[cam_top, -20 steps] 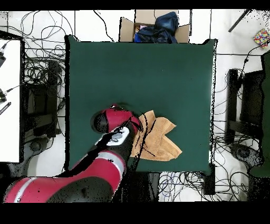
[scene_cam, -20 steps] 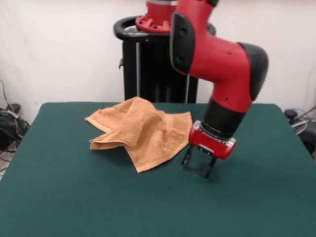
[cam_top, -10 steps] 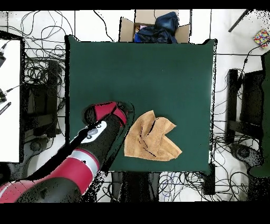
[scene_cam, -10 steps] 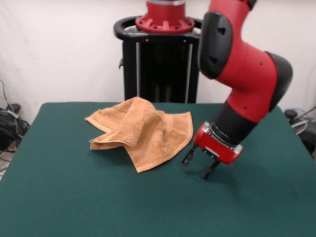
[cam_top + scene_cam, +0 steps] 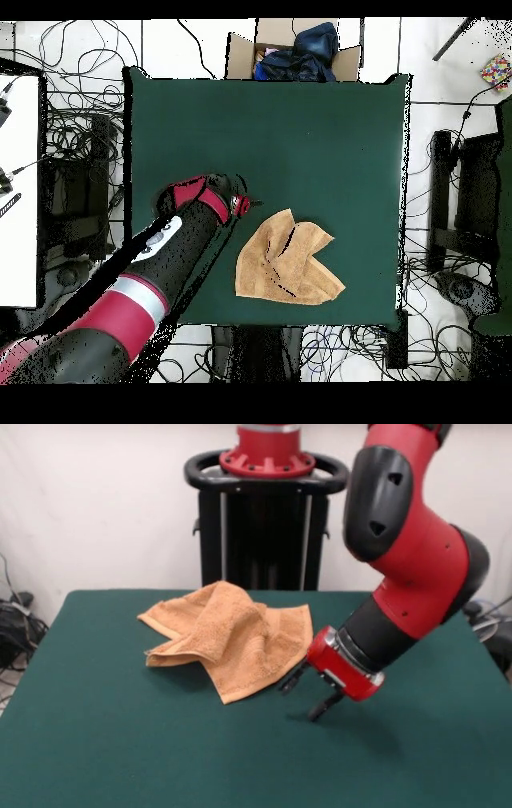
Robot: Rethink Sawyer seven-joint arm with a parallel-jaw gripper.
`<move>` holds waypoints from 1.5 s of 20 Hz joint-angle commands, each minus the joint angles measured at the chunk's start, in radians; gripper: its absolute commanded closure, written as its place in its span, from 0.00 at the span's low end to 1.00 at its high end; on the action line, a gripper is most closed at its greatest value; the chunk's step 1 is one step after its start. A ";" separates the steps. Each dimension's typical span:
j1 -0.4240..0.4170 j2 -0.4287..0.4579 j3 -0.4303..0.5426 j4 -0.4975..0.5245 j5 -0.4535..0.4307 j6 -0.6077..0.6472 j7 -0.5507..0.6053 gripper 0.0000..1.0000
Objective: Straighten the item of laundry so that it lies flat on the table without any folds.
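towel point(image 5: 232, 636) folded, near table point(image 5: 120, 744) far edge | claw point(image 5: 302, 697) spread wide, empty, beside towel corner; green bare elsewhere

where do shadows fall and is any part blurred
Front view: soft shadows lie on the table under the towel's raised fold and below the tool; the tool looks slightly smeared. Overhead view: lighting is even, with no clear shadow by the towel.
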State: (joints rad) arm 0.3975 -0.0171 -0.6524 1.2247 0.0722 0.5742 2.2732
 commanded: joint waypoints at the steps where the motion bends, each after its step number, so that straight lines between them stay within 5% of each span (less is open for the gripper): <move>1: 0.040 0.066 -0.089 -0.167 -0.026 0.212 0.142 0.00; 7: 0.065 0.150 -0.164 -0.233 -0.011 0.304 0.216 0.00; 14: 0.049 0.142 -0.178 -0.254 -0.004 0.400 0.178 0.00; 30: 0.057 0.247 -0.215 -0.231 0.035 0.304 0.332 0.00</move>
State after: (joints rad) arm 0.4540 0.1506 -0.9185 1.0133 0.0648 0.8867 2.2732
